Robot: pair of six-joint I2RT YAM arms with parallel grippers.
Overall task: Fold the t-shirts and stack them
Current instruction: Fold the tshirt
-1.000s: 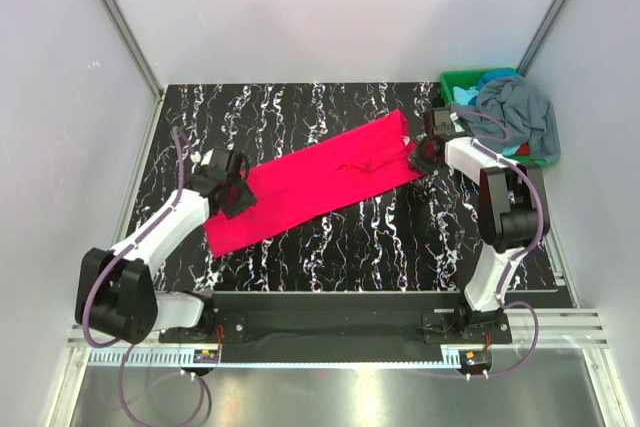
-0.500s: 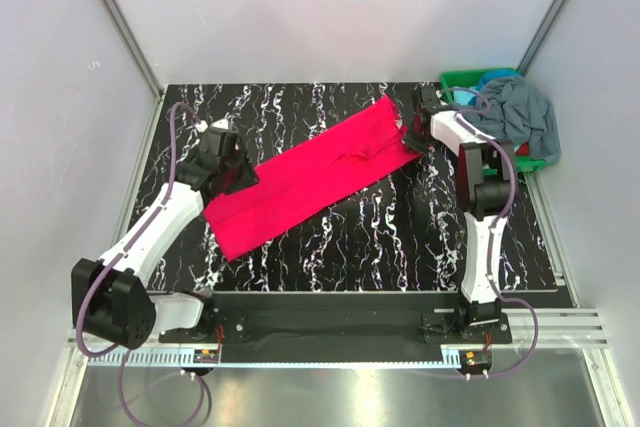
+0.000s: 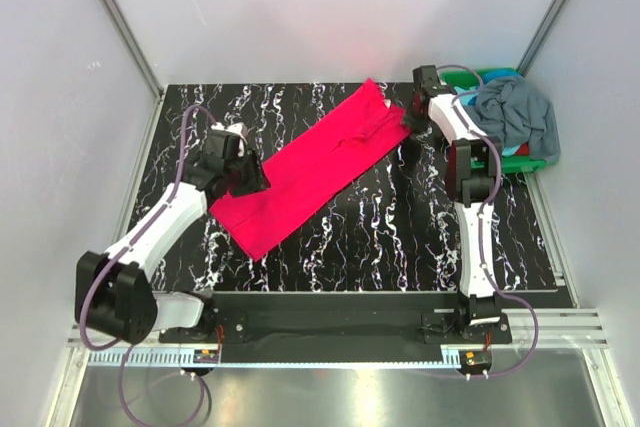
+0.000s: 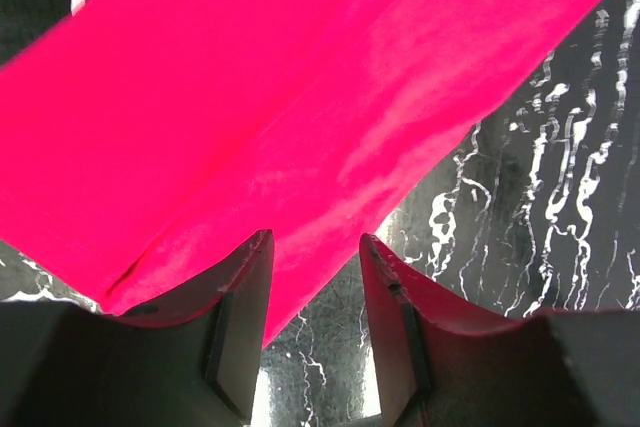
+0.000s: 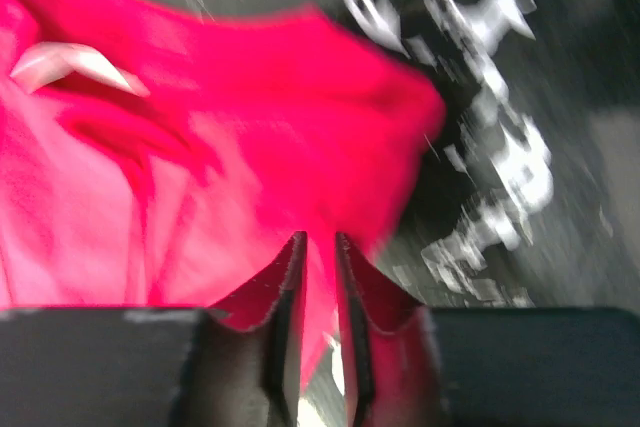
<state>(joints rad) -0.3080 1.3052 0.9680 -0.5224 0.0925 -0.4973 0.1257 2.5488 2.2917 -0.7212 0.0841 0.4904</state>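
The magenta t-shirt (image 3: 310,167) lies on the table as a long folded strip, running diagonally from near left to far right. My left gripper (image 3: 248,175) hovers over its near-left part, and the left wrist view shows the gripper (image 4: 315,242) open, with the shirt's edge (image 4: 300,97) under the left finger. My right gripper (image 3: 408,119) is at the far-right end. In the blurred right wrist view the gripper (image 5: 319,242) shows a narrow slit with pink cloth (image 5: 250,147) in it. The grey-blue t-shirt (image 3: 518,112) and a bit of the teal one (image 3: 468,99) are heaped in the bin.
The green bin (image 3: 492,74) stands at the far right corner, against the enclosure wall. A white label (image 5: 70,62) shows at the shirt's neck. The black marbled table (image 3: 400,237) is walled on three sides by pale panels.
The right gripper has moved toward the back wall, dragging the shirt's far end with it, and its jaws have parted slightly. The left gripper has shifted right along the strip.
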